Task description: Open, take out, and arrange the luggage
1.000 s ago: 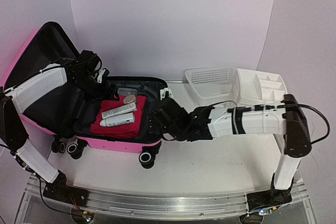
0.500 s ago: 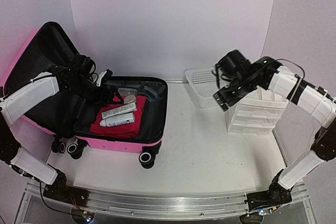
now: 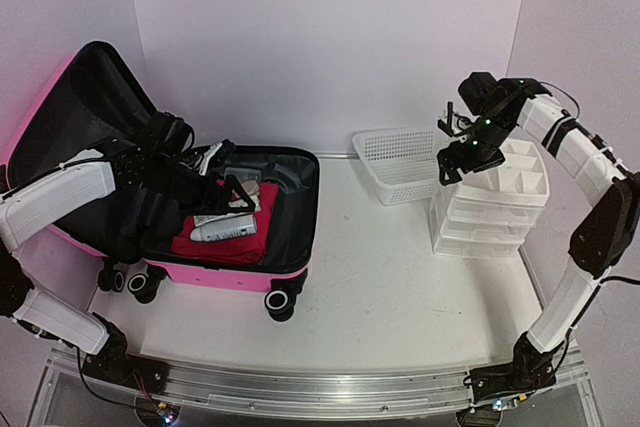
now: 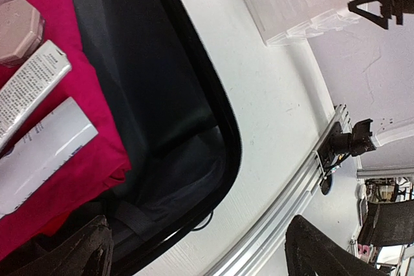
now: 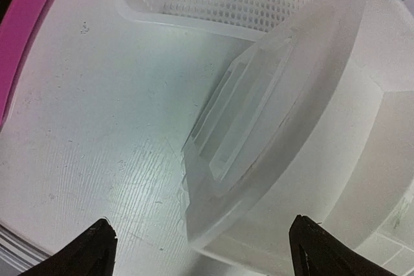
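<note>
Left gripper (image 3: 232, 191): jaws apart, empty, above the open hot-pink hard-shell suitcase (image 3: 225, 273) at the table's left. White plastic tubes (image 4: 40, 153) on folded red cloth (image 4: 77, 105) lie just beneath, long axes slanting. Left arm is nearer. Right gripper (image 3: 452, 152): jaws apart over the white plastic drawer organizer (image 3: 500, 209), well apart.

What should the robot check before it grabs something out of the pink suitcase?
1. Hot-pink hard-shell suitcase open, lid leaning back: ok.
2. Left jaws wide open, holding nothing, over the suitcase's contents: ok.
3. Things to grab in plain sight, two white tubes lying on a red folded cloth: ok.
4. Right jaws open, holding nothing, out of the way up by the white plastic drawer organizer: ok.
5. White mesh plastic basket standing upright beside the organizer: ok.
6. Anything hidden under the red cloth: cannot tell.
</note>
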You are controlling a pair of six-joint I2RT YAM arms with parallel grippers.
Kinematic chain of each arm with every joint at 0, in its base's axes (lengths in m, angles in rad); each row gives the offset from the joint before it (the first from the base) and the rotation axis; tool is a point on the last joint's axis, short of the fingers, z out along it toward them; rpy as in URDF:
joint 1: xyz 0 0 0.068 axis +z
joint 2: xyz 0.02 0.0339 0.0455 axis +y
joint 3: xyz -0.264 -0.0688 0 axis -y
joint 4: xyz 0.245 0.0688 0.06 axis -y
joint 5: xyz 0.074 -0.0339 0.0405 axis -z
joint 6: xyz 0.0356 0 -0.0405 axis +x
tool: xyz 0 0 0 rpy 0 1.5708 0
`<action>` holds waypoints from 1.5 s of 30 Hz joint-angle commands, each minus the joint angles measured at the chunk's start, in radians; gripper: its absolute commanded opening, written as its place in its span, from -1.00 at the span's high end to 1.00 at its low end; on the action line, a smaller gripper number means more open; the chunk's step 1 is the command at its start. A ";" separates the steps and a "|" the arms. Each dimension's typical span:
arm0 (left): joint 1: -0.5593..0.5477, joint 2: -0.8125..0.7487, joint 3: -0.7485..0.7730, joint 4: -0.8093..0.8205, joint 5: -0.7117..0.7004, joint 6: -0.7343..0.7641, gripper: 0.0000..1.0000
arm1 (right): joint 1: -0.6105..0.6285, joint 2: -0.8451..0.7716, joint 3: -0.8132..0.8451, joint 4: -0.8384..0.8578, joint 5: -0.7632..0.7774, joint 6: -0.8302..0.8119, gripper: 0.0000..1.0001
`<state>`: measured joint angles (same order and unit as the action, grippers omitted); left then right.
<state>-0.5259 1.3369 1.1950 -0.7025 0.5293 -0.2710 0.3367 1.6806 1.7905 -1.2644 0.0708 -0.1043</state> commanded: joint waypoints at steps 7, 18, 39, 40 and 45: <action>-0.054 -0.044 -0.045 0.094 -0.002 -0.064 -0.83 | -0.011 0.078 0.072 -0.010 0.127 0.319 -0.09; -0.070 -0.057 -0.056 0.121 -0.024 -0.119 -0.81 | 0.059 0.051 -0.006 0.015 0.206 0.540 0.46; -0.107 -0.001 -0.060 0.195 0.004 -0.148 -0.81 | 0.339 -0.033 -0.133 0.117 0.309 1.036 0.79; -0.110 0.002 -0.056 0.194 0.006 -0.148 -0.81 | 0.345 -0.025 -0.124 0.126 0.300 1.044 0.76; -0.114 -0.003 -0.048 0.194 0.009 -0.149 -0.81 | 0.367 0.018 -0.029 0.148 0.248 0.983 0.50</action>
<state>-0.6334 1.3418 1.1172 -0.5545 0.5240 -0.4187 0.6907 1.6863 1.6733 -1.1980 0.3454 0.8738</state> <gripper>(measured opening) 0.904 0.214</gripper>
